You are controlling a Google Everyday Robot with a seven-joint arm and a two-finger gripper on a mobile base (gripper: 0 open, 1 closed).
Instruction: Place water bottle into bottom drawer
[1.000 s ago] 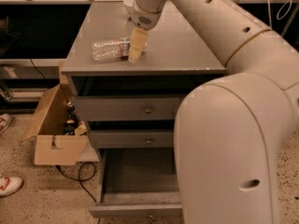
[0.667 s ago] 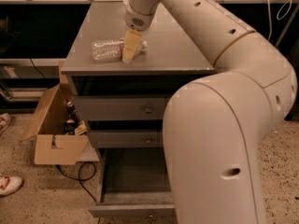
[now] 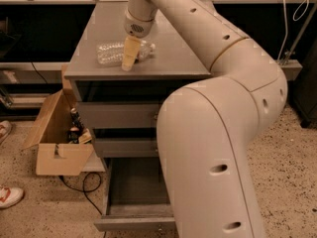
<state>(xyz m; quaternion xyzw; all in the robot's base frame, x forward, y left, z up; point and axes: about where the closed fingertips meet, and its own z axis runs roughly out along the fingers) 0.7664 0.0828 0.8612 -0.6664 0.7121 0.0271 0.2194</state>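
The water bottle (image 3: 110, 53) is clear ribbed plastic and lies on its side on the grey cabinet top (image 3: 173, 58), near the front left edge, with its white cap pointing right. My gripper (image 3: 128, 62) reaches down from above across the bottle's middle, its yellowish tip in front of the bottle near the top's front edge. The bottom drawer (image 3: 130, 192) is pulled open at floor level, a deep grey tray. My arm hides its right part.
Two upper drawers (image 3: 119, 115) with taller fronts are shut. An open cardboard box (image 3: 54, 152) with small dark bottles (image 3: 75, 125) stands on the floor to the left. A cable (image 3: 84, 182) lies beside the drawer. A shoe (image 3: 10, 196) is at far left.
My gripper has moved a little left and lower over the bottle's middle. The arm now covers more of the drawers. The bottle has not moved.
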